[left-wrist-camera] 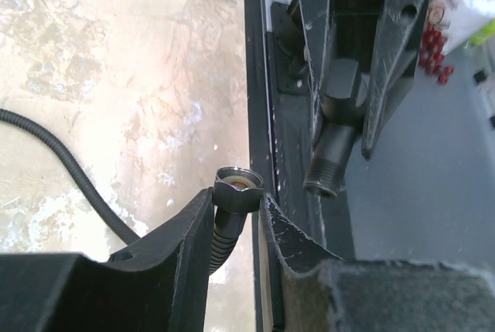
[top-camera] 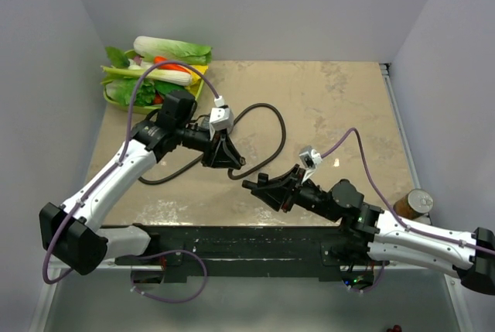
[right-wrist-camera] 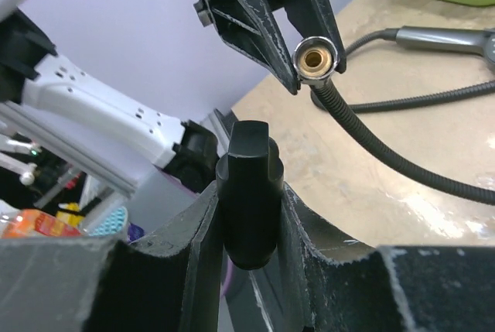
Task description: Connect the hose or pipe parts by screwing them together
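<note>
Item, connection of the hose parts, status not yet joined. We record the left gripper (left-wrist-camera: 237,207) with its fingers drawn in narrow on the hose (top-camera: 274,119), clamped on the end nut (left-wrist-camera: 238,181) itself. The nut sits between the fingertips, and the right wrist view shows its brass-coloured bore open. We record the right gripper (right-wrist-camera: 249,190) with its fingers closed to a similar narrow gap on a short dark threaded part (left-wrist-camera: 325,166), held crosswise with the bare male thread projecting past the fingers. We take this part for a separate short connector, as no round face shows on it in any view. Both pieces are held above the near edge of the table (top-camera: 340,107), between the two arms. The nut and thread are near each other but apart, and in the left wrist view the thread sits off to one side of the nut rather than in line with it. The rest of the hose lies in loops on the table behind the left arm and runs to a grey tapered piece (right-wrist-camera: 441,36); we cannot tell what that piece is. In our judgement the pick-up of both parts is done. Left to do are lining up the axes, seating the thread in the nut, and the turning itself.
</note>
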{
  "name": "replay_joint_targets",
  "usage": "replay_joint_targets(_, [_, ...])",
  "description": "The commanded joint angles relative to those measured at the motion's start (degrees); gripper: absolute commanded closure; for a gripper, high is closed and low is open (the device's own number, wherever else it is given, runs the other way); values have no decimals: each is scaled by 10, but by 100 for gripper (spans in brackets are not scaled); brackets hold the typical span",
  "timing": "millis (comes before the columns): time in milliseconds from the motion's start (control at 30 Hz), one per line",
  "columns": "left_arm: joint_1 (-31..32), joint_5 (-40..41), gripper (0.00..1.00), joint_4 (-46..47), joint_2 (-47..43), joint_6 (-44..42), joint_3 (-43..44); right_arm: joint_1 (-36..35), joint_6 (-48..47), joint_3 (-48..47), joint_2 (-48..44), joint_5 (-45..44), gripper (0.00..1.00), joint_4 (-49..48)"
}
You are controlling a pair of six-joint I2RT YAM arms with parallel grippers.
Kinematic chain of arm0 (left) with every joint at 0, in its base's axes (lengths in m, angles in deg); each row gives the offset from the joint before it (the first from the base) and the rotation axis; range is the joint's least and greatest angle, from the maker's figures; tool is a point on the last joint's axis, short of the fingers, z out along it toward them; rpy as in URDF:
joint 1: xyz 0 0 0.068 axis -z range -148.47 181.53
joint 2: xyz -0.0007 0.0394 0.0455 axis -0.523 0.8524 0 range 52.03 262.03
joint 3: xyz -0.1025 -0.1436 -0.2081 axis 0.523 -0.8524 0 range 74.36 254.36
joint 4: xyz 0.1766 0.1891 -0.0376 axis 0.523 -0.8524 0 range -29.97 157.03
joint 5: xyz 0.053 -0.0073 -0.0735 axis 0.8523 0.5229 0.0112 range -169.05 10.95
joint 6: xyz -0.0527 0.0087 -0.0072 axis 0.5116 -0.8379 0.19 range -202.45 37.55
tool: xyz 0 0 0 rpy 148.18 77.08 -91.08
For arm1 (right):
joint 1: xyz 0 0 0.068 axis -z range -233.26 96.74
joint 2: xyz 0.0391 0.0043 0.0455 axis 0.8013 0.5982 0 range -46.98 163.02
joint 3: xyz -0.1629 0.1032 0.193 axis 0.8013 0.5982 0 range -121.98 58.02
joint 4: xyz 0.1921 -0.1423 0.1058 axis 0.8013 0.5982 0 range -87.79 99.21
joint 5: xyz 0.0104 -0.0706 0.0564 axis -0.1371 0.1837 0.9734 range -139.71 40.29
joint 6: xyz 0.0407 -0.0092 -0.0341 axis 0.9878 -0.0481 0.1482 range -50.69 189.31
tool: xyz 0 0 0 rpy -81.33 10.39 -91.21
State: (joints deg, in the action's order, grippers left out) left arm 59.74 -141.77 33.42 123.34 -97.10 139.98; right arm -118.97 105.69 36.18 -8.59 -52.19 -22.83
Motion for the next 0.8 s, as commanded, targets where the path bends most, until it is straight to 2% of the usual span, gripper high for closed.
replay_joint_targets(0, [3, -5, 100, -145, 21, -171, 40, -1, -48, -62, -24, 23, 100, 70])
replay_joint_targets(33, [4, 3, 100, -160, 23, -210, 36, -1, -70, -88, -30, 23, 100, 117])
replay_joint_targets(100, [9, 14, 100, -171, 16, -226, 16, -1, -90, -114, -28, 23, 100, 156])
replay_joint_targets(233, [26, 26, 100, -157, -6, -224, -8, -1, -136, -171, 2, 23, 100, 227])
replay_joint_targets(500, [75, 33, 100, -166, -25, -222, -3, -1, -166, -196, 72, 75, 100, 226])
replay_joint_targets(767, [77, 41, 100, -173, -40, -234, -17, 0, -177, -197, 37, 71, 100, 278])
